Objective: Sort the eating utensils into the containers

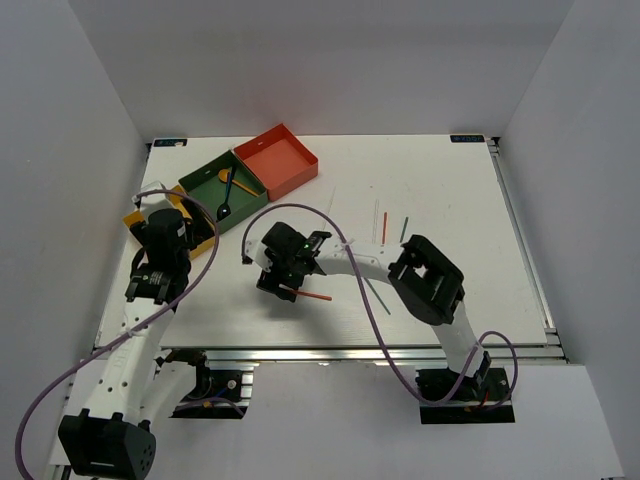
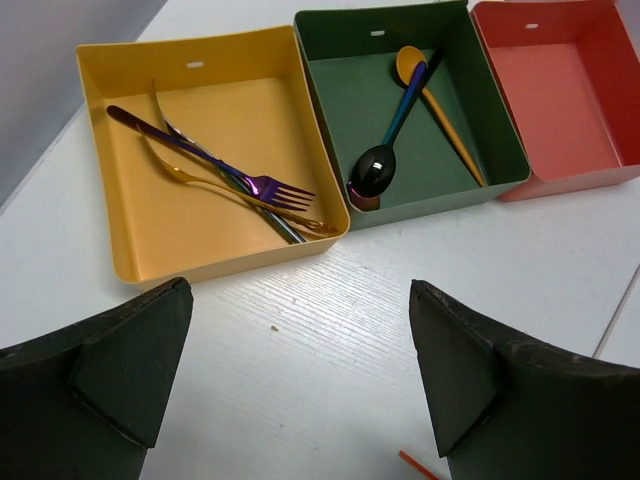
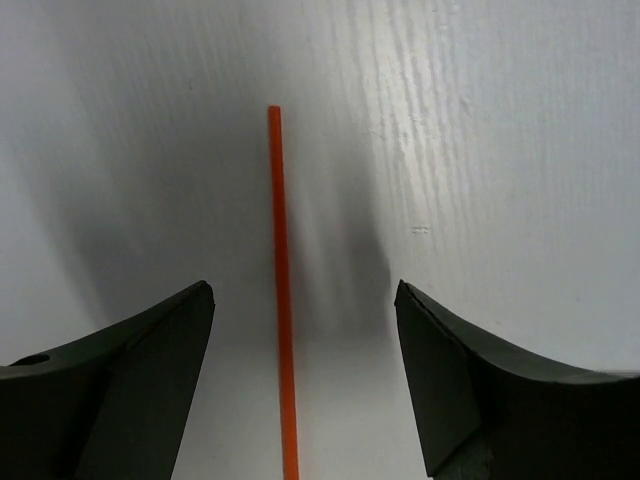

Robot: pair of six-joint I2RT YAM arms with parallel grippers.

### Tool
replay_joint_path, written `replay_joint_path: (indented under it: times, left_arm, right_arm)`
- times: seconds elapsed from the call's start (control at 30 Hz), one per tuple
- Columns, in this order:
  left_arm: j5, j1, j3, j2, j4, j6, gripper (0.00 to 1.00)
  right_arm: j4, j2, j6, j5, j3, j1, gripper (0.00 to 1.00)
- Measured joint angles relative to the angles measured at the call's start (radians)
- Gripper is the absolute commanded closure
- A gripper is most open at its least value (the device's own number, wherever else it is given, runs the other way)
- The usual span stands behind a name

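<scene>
My right gripper (image 1: 284, 278) is open and low over the table, with a red chopstick (image 1: 306, 294) lying between its jaws. In the right wrist view the chopstick (image 3: 281, 270) runs lengthwise, apart from both fingers, with the gripper (image 3: 305, 385) astride it. My left gripper (image 1: 168, 230) is open and empty above the table beside the yellow box (image 2: 230, 262); it also shows in the left wrist view (image 2: 300, 385). That box holds an iridescent fork (image 2: 220, 165) and a gold fork (image 2: 215, 186). The green box (image 2: 430, 200) holds a black spoon (image 2: 372, 170) and a gold spoon (image 2: 445, 115). The red-orange box (image 2: 570, 175) is empty.
Several thin chopsticks lie loose on the table right of centre: a red one (image 1: 385, 228), a teal one (image 1: 404, 230) and another (image 1: 378, 296) near my right arm's elbow. The boxes stand in a diagonal row at the far left (image 1: 277, 160). White walls enclose the table.
</scene>
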Motion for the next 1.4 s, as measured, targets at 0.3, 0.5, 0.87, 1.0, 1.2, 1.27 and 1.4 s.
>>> replay_joint_path:
  times: [0.3, 0.5, 0.87, 1.0, 1.2, 1.27, 1.4]
  left_arm:
    - [0.022, -0.010, 0.000, -0.008, 0.017, -0.001, 0.02]
    - [0.022, -0.010, 0.000, -0.008, 0.016, -0.001, 0.02]
    - [0.022, -0.010, 0.000, -0.017, 0.017, -0.001, 0.02]
    - [0.023, -0.010, 0.000, -0.021, 0.017, -0.001, 0.02]
    - [0.024, -0.010, 0.000, -0.021, 0.018, -0.001, 0.02]
    - [0.025, -0.010, 0.000, -0.021, 0.018, -0.002, 0.02]
    - [0.026, -0.010, 0.000, -0.022, 0.020, -0.004, 0.02]
  right_arm:
    - [-0.062, 0.056, -0.028, -0.057, 0.036, -0.002, 1.00]
    - [-0.071, 0.049, -0.028, -0.119, 0.028, -0.011, 1.00]
    - [0.034, -0.095, 0.156, -0.363, -0.045, -0.218, 1.00]
    - [0.079, -0.099, 0.235, -0.354, 0.035, -0.313, 1.00]
    - [0.111, 0.060, 0.497, -0.259, 0.412, -0.372, 1.00]
    - [0.158, 0.140, 0.609, -0.216, 0.533, -0.414, 1.00]
    - [0.271, 0.258, 0.826, -0.134, 0.615, -0.504, 1.00]
